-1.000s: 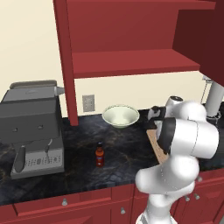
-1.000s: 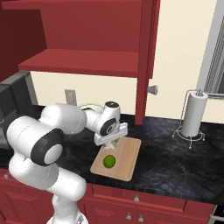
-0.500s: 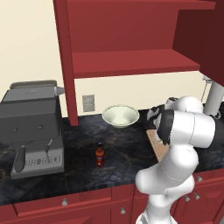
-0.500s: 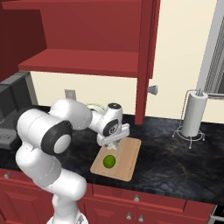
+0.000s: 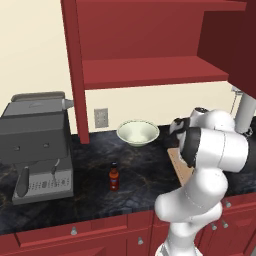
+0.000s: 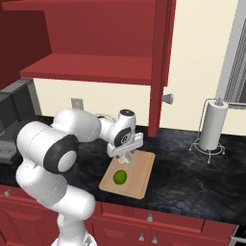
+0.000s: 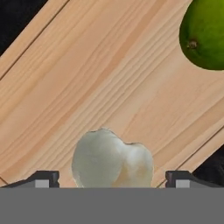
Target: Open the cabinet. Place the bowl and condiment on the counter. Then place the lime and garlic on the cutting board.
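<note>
The garlic (image 7: 111, 159) rests on the cutting board (image 7: 87, 87), between the tips of my gripper (image 7: 112, 178), which is open with a gap on each side of the bulb. The lime (image 7: 205, 35) lies on the same board, a little apart from the garlic. From the right base view, my gripper (image 6: 126, 156) hangs low over the far part of the cutting board (image 6: 139, 178), with the lime (image 6: 119, 177) nearer the front. The bowl (image 5: 138, 132) and the condiment (image 5: 114, 177) stand on the counter (image 5: 145, 170). The cabinet (image 5: 150, 45) is open, with its door (image 6: 161, 62) swung out.
A grey coffee machine (image 5: 37, 145) stands at the counter's left end. A paper towel holder (image 6: 213, 126) stands at the right, near the wall. My arm's elbow (image 5: 215, 147) covers most of the board in the left base view.
My hand has risen a little from the board and the elbow has swung. The lime, bowl and condiment have stayed put.
</note>
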Controlling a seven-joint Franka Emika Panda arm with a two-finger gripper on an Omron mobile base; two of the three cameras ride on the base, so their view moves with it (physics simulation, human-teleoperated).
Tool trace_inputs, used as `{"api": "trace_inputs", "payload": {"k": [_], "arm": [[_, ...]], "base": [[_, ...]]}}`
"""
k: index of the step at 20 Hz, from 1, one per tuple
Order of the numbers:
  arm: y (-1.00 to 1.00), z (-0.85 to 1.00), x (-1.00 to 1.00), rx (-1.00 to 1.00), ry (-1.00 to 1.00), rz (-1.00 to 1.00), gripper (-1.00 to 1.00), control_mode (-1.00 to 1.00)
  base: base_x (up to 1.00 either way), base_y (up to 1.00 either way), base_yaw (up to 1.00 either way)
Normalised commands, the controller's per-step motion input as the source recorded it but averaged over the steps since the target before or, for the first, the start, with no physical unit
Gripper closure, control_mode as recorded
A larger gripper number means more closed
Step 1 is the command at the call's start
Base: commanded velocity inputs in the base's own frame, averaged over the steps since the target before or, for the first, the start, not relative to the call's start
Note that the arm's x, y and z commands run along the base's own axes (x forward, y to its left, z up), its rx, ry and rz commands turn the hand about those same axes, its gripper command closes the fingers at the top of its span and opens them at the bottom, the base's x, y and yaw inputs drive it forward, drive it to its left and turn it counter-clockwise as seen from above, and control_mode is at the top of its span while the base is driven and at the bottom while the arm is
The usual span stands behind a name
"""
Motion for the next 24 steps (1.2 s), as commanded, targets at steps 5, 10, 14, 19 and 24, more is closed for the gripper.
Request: {"api": "trace_inputs", "payload": {"k": [5,10,14,19,24], "arm": [[0.00,0.41,-0.17,0.00,0.00,0.00,-1.00,-1.00],[0.04,0.33,-0.30,0.00,0.00,0.00,-1.00,-1.00],[0.12,0.34,-0.41,0.00,0.00,0.00,-1.00,-1.00],[0.19,0.35,-0.40,-0.01,0.00,0.00,-1.00,-1.00],[0.21,0.30,-0.49,-0.02,0.00,0.00,-1.00,-1.00]], "base": [[0.00,0.00,0.00],[0.00,0.00,0.00],[0.00,0.00,0.00],[0.00,0.00,0.00],[0.00,0.00,0.00]]}}
